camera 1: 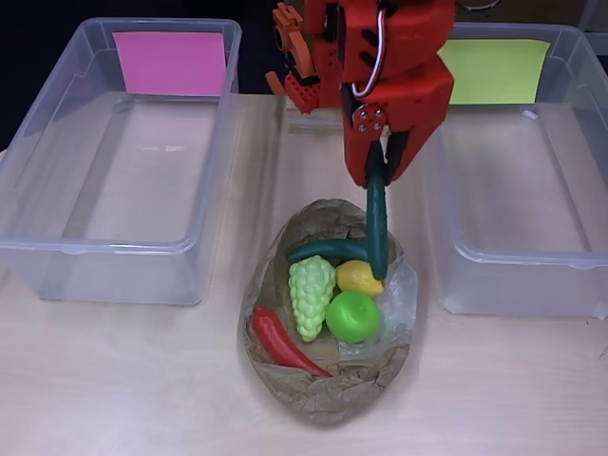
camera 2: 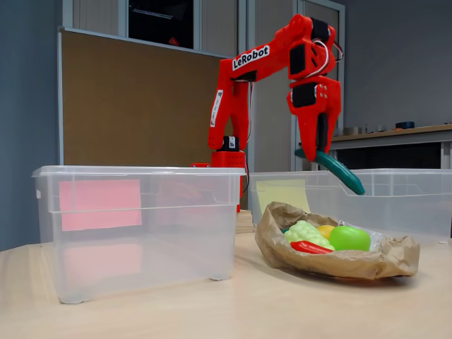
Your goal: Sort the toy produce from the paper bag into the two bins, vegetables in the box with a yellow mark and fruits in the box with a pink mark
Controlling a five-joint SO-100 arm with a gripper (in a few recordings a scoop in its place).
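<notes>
Cucumber (camera 2: 337, 169) hangs by one end from the closed fingers (camera 2: 315, 150), lifted above the paper bag (camera 2: 332, 261) at the counter's middle. Held so near its tip, it could swing loose — dropping short of the yellow-marked box (camera 1: 518, 171).

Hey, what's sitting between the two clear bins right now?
In the overhead view, the paper bag of toy produce lies between them, with the end effector holding a green cucumber above it.

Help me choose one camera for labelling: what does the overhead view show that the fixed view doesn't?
Overhead: the layout inside the paper bag, with grapes between red pepper and apple. Fixed: height, the green vegetable hanging tilted, clear above the bag. Both: the gripper shut on that vegetable, the pink-marked bin and yellow-marked bin.
</notes>
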